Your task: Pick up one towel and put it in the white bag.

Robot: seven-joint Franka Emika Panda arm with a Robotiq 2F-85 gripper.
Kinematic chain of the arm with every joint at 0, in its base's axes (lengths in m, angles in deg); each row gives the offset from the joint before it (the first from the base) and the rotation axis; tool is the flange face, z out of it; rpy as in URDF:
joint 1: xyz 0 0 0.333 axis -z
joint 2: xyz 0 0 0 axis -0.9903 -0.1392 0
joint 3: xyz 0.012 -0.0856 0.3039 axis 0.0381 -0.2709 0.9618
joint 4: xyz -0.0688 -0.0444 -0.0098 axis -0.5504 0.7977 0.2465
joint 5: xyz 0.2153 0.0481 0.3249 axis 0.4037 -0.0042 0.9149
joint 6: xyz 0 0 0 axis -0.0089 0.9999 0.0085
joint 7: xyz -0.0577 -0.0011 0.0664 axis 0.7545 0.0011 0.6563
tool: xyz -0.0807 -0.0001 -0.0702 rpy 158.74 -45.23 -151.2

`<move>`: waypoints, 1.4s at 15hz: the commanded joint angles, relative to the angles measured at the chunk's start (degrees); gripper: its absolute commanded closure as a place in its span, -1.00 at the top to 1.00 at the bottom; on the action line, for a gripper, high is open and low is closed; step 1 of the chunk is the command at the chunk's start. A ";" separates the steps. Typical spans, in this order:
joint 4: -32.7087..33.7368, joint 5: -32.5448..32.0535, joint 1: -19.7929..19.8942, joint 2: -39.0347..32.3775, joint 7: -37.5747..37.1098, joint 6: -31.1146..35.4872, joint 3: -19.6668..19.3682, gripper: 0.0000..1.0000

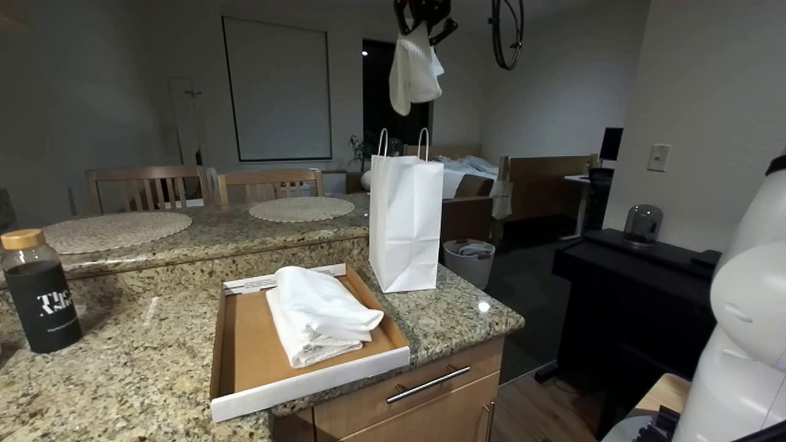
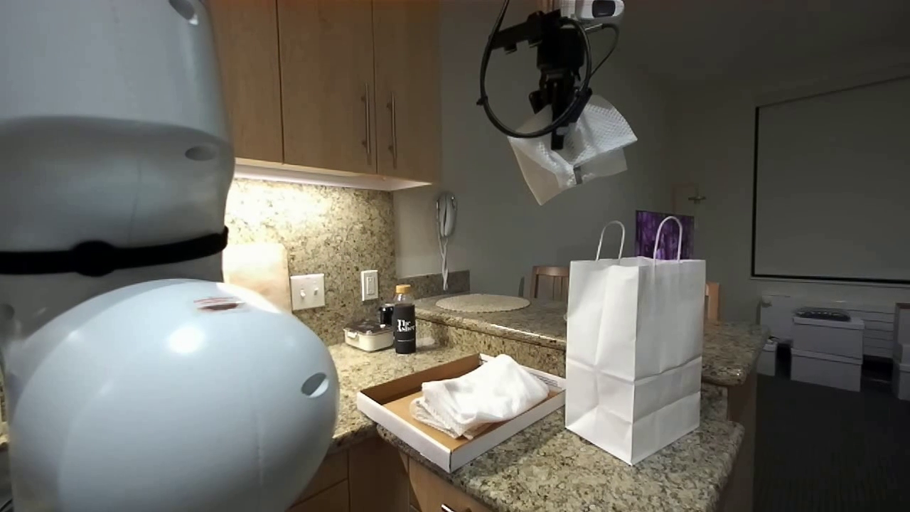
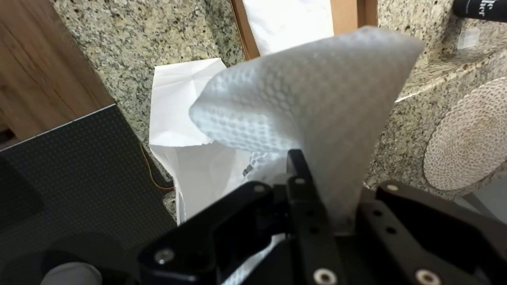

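Towel (image 1: 413,72) hangs clamped in the tool (image 1: 421,31), higher than the white bag (image 1: 405,227) on the worktop (image 1: 470,316). Judging by the wrist view, it probably needs centring over the mouth (image 3: 208,166); then lower it slowly between the handles (image 2: 668,219) until nothing drapes outside, and only then let go.

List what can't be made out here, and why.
Arm above gripper: cut off by top edge in both exterior views.
Bag contents: behind its walls in both exterior views, partly behind held towel in wrist view.
Folded cloth, towel count: overlapping layers in both exterior views.
Bottle, lower print: too small in both exterior views.
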 commanded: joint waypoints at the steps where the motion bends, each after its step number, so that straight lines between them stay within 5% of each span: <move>1: 3.66 -0.05 1.12 -3.35 -2.23 0.83 -0.19 -0.85; 10: 2.29 -9.82 -0.07 -9.88 -10.90 19.04 -0.61 -0.87; 21: 4.57 -12.93 -1.65 -15.40 -11.98 14.75 -0.52 -0.86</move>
